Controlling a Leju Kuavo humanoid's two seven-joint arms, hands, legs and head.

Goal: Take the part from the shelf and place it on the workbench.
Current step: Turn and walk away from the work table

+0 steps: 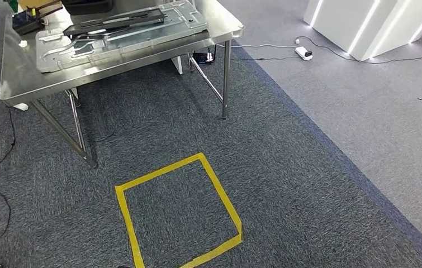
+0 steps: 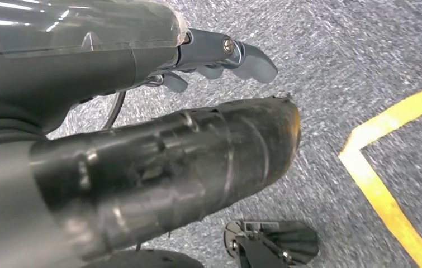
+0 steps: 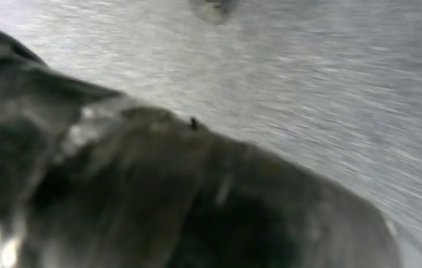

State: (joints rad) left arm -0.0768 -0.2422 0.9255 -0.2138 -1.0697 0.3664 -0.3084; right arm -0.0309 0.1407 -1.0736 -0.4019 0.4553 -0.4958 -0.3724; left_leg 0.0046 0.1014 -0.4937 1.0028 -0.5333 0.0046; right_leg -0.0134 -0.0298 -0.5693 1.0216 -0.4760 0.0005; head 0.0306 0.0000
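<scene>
The steel workbench (image 1: 29, 84) stands at the upper left of the head view. A large stamped sheet-metal panel (image 1: 124, 39) lies on it, with a dark flat part (image 1: 116, 21) resting on top. My left hand (image 2: 141, 128) hangs over the carpet, its fingers (image 2: 242, 56) stretched out apart from the thick thumb, with nothing between them. My right hand (image 3: 169, 190) is a dark blurred mass above grey carpet, and how its fingers lie is unreadable.
A yellow tape square (image 1: 178, 209) marks the dark carpet in front of the bench; one corner of the tape (image 2: 387, 195) lies near my left hand. A power strip (image 1: 304, 53) with cables and a white lit structure (image 1: 365, 22) stand at the far right.
</scene>
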